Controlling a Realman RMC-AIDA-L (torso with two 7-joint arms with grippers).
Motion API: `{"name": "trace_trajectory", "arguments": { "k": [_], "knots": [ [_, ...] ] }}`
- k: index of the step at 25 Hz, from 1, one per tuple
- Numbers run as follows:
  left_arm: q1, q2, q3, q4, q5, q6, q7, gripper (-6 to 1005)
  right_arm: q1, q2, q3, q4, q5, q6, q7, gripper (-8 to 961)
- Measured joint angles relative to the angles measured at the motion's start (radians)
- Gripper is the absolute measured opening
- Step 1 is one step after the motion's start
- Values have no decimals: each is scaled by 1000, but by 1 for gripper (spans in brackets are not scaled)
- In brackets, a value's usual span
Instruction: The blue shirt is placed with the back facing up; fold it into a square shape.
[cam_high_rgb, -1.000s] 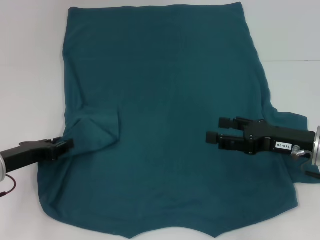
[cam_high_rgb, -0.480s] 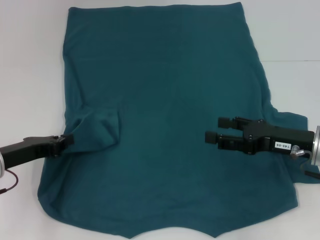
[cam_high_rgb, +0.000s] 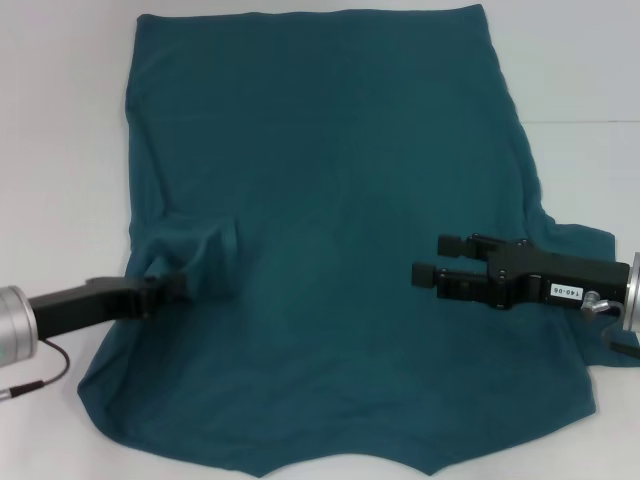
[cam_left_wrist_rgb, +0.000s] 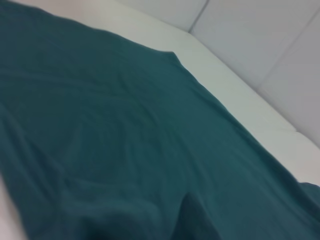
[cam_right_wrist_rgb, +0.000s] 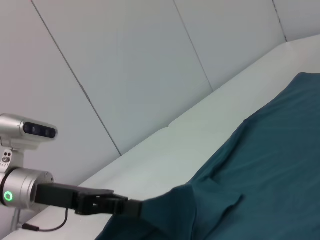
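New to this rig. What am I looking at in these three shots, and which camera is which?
It is a two-armed robot folding laundry. The head view looks down on a blue shirt spread on a white table. The left gripper has pinched the shirt's sleeve and holds it folded over the body. The right gripper hovers open above the other side. The other two views come from cameras on the wrists; the right wrist one looks across at the left gripper holding the cloth.

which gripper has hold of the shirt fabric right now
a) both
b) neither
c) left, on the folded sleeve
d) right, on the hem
c: the left gripper pinches the folded sleeve of the blue shirt, while the right gripper hovers open above the cloth.
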Motion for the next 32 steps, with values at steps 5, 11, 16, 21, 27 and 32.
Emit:
{"name": "trace_trajectory", "arguments": {
  "k": [5,11,16,21,27,32],
  "knots": [
    [0,2,6,-23,6,100,6,0,-1,0,0,1,0,1,-3,837],
    [-3,5,10,-18,7,222,11,100,-2,-4,2,1,1,2,-3,835],
    [-20,6,10,-22,-9,235,18,216,-3,-10,10,1,2,5,14,833],
    [-35,3,11,-29,-93,239,84,348,-11,-28,24,-6,2,19,84,831],
    [-59,4,4,-82,-159,216,169,592,-39,-67,47,-30,3,12,196,829],
    [-68,2,9,-112,-190,201,251,719,-71,-91,46,-60,-5,43,309,828]
  ]
}}
